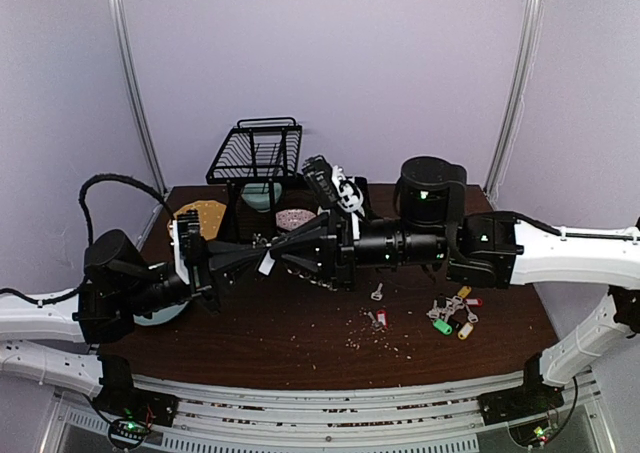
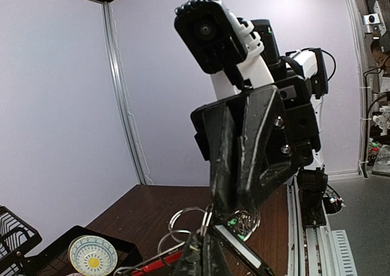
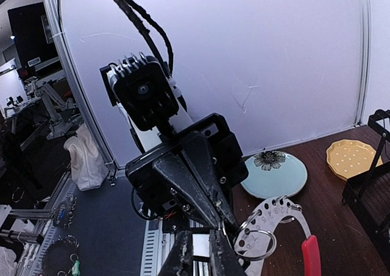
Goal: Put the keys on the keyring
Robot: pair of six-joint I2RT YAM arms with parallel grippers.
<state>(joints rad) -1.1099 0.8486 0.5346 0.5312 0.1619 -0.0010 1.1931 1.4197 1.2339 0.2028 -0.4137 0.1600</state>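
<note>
Both grippers meet tip to tip above the middle of the table. My left gripper (image 1: 258, 257) (image 2: 204, 248) is shut on a split ring of the keyring (image 3: 277, 224), a grey numbered plate with a red arc (image 3: 311, 254) and split rings (image 2: 183, 224). My right gripper (image 1: 278, 257) (image 3: 200, 245) faces it, its fingers (image 2: 244, 166) closed on what looks like a white-tagged key (image 2: 244, 251) at the same ring. Loose keys with coloured tags (image 1: 455, 313) lie at the right. Two more keys (image 1: 378, 318) lie in the middle.
A black wire basket (image 1: 258, 153) stands at the back. A yellow plate (image 1: 200, 213) and a pale blue flowered plate (image 3: 274, 173) lie at the left. A pink speckled dish (image 1: 293, 218) sits behind the grippers. Crumbs (image 1: 385, 345) dot the front of the table.
</note>
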